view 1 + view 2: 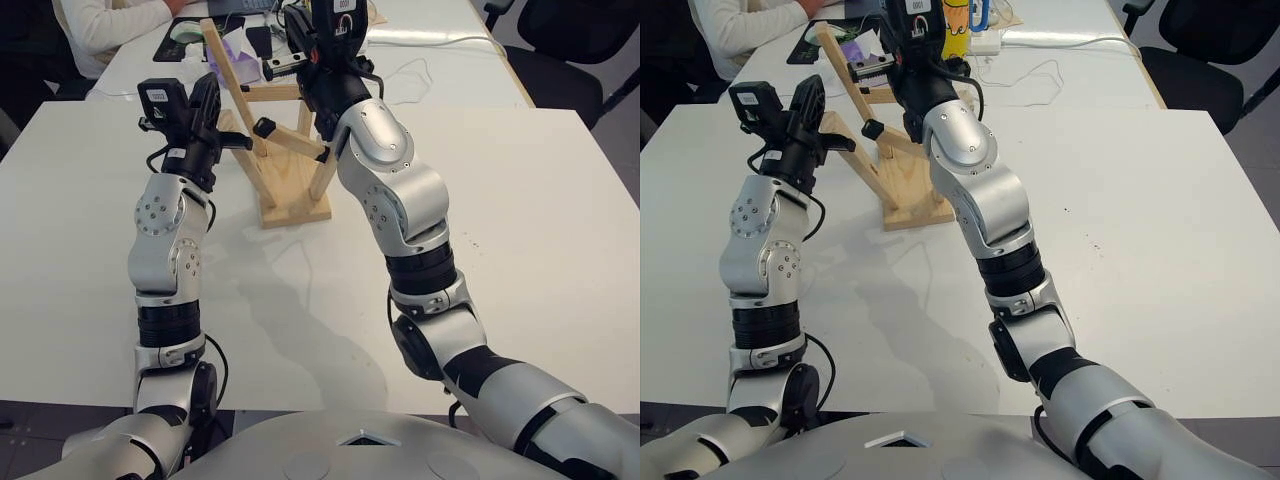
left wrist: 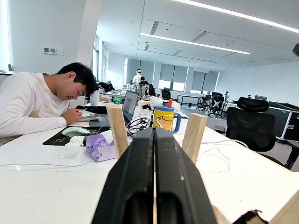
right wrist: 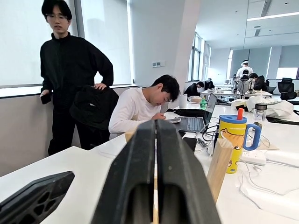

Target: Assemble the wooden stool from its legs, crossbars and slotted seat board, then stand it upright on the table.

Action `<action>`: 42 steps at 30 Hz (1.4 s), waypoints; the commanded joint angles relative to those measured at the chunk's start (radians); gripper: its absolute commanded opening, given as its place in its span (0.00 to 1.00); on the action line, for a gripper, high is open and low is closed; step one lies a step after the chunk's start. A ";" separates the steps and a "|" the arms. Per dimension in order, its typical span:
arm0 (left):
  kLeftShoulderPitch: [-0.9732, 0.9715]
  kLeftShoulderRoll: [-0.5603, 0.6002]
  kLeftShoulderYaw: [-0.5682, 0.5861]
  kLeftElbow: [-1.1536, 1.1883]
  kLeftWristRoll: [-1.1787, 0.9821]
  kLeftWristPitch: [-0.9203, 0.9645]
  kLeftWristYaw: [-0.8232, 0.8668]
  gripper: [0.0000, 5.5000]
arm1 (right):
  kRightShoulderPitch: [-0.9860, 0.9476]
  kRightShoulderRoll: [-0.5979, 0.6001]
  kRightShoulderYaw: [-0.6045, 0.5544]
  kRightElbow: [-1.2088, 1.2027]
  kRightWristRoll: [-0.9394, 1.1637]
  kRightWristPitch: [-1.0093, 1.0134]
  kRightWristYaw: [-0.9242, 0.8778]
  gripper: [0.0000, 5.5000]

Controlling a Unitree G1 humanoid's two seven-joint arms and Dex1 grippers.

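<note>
The half-built wooden stool (image 1: 295, 208) stands upside down at the far middle of the white table (image 1: 520, 230), seat board down, legs and crossbars slanting up. My left gripper (image 1: 243, 140) is shut on a low slanted piece of the frame, and a thin strip of wood shows between its fingers (image 2: 135, 186). My right gripper (image 1: 290, 68) is higher and farther back, shut on an upper bar of the frame, with wood between its fingers (image 3: 133, 186). Two stool legs (image 2: 117, 133) stand up just past the left fingers.
Behind the stool on the adjoining table are a yellow mug (image 2: 166, 119), a purple packet (image 2: 99, 145), a laptop (image 3: 196, 122) and white cables (image 1: 425, 68). A seated person writes there. Bare tabletop lies to the right of the stool and in front of it.
</note>
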 commanded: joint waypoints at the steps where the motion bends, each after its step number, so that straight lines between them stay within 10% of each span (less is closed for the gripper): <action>1: 0.011 -0.004 -0.012 0.013 0.007 0.016 -0.001 0.00 | -0.055 0.105 0.025 -0.004 0.031 0.039 0.022 0.00; 13: 0.004 0.002 -0.008 0.024 0.010 0.016 0.001 0.00 | -0.083 0.124 -0.002 -0.004 0.050 0.000 -0.034 0.00; 22: 0.002 0.006 -0.002 -0.012 0.004 0.038 0.010 0.00 | 0.091 0.146 0.031 0.342 0.137 0.347 -0.001 0.00; 42: -0.009 -0.009 -0.008 -0.017 0.003 0.044 0.019 0.00 | -0.101 0.103 0.023 0.170 0.011 -0.176 -0.049 0.00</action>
